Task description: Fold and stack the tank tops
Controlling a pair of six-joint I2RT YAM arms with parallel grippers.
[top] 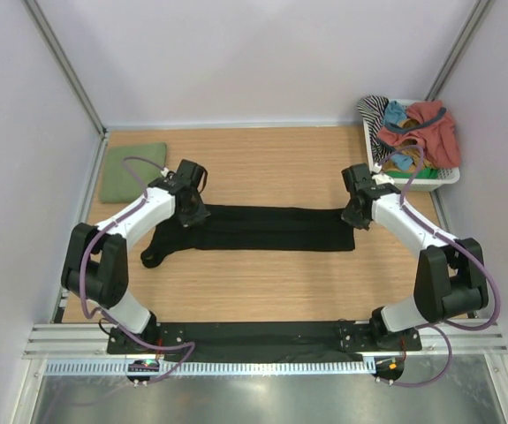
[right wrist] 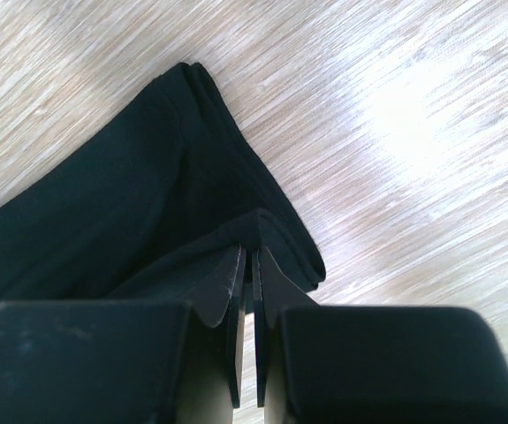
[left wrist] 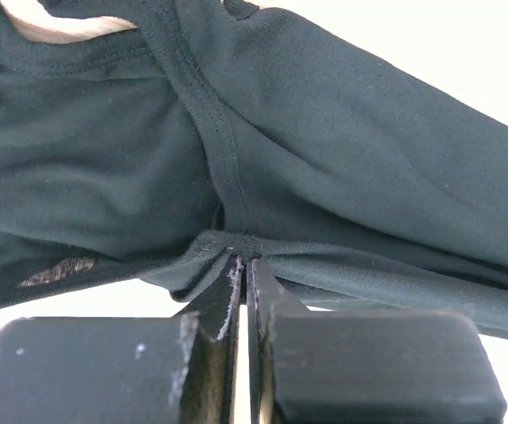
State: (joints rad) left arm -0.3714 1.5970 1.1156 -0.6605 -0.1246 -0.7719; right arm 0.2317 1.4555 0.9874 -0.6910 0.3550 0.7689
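Two pinches on black tank top [top: 262, 228]: left claw [left wrist: 243, 258], right claw [right wrist: 248, 249], contact unseen overhead.

The left arm [top: 134, 216] and the right arm [top: 408, 228] are bent at the elbow, pointing inward. The left gripper [top: 193, 214], centre left of the top view, and the right gripper [top: 355, 218], centre right, each pinch the black tank top [top: 262, 228].

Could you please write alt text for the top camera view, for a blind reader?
Two robot arms hold a black tank top stretched across a wooden table, left end effector and right end effector each gripping one end. A folded olive green top lies far left, a white basket of clothes far right.
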